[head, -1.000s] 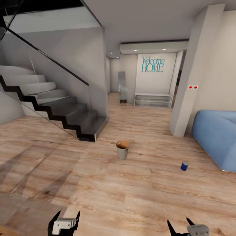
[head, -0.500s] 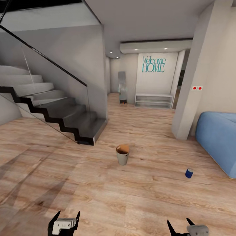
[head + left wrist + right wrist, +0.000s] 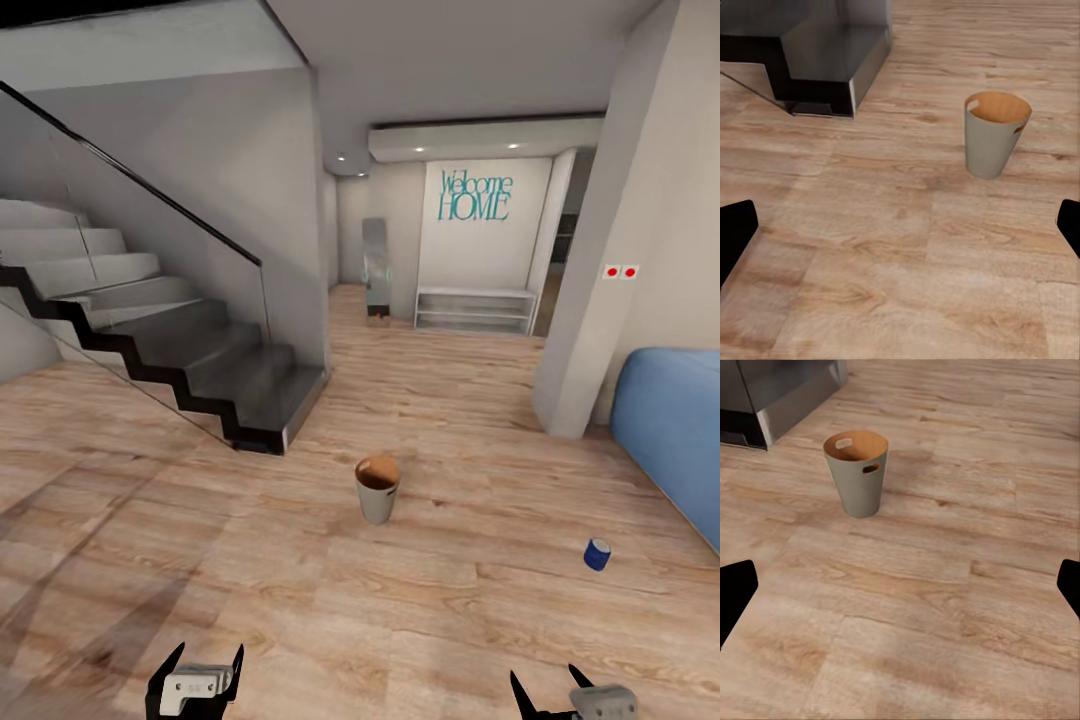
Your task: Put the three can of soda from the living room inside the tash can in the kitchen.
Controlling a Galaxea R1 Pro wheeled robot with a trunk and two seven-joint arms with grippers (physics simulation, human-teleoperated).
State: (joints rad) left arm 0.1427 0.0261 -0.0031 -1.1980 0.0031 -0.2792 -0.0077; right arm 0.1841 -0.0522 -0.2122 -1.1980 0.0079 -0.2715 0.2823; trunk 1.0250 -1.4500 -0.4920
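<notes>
Head view: both arms held low, left gripper (image 3: pixel 197 680) and right gripper (image 3: pixel 573 698) at the lower edge of the picture, each with its fingers spread apart and nothing between them; the wrist views agree, dark fingertips at opposite edges with bare floor between. The tash can (image 3: pixel 377 489) stands upright on the wood floor (image 3: pixel 300 590), ahead of the robot and roughly centred, well apart from both grippers; grey outside, brown-orange inside, handle cut-outs near the rim (image 3: pixel 856 471). No orange soda cans appear. A small blue cylinder (image 3: pixel 597 554) stands on the floor to the right of the bin, near the blue sofa (image 3: pixel 675 440); it looks like one of the cans sought. Staircase (image 3: pixel 180 350) to the left, with a dark bottom step (image 3: pixel 832 67) not far from the bin. Risks, as judged: not taking the blue cylinder for a can and passing it over; the base clipping and toppling the light, unanchored bin while passing; the arms catching the step or the sofa edge in a turn.
</notes>
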